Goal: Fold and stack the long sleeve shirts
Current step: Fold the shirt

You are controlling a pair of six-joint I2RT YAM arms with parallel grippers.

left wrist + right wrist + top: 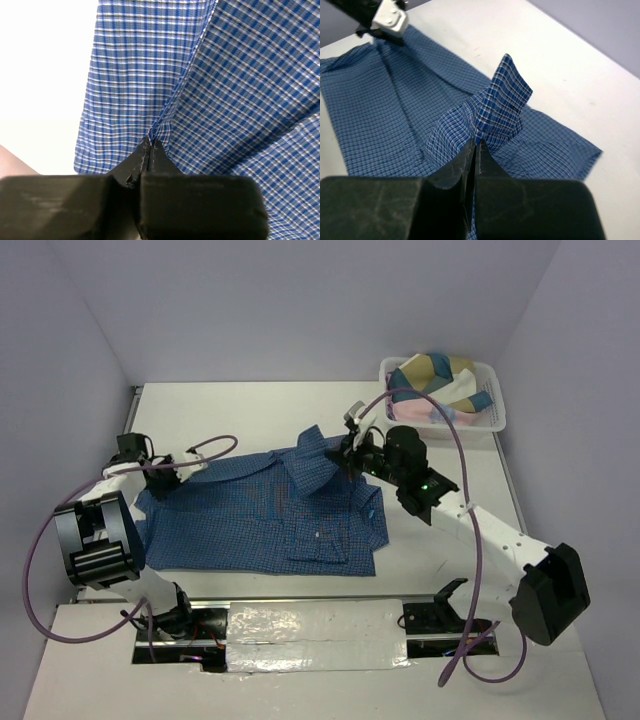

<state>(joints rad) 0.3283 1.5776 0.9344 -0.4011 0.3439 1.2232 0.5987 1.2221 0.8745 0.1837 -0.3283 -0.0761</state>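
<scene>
Lying in white basket (497, 418): pastel cloth (435, 375); both jaws clamp the blue shirt (260, 525).

Left wrist view: the blue checked shirt (240, 90) runs out of frame at the top, right and bottom; which part of the garment this is cannot be told. The left gripper (150, 148) body is a dark blur along the bottom edge, and its closed tips hide the cloth pinched between them.

Right wrist view: the right gripper (475, 146) body covers the near part of the shirt, and the left edge cuts the cloth.

Top view: both grippers' fingertips are too small to resolve. The basket (480, 424) holds bundled patterned cloth (440, 378); garment type not determinable.
</scene>
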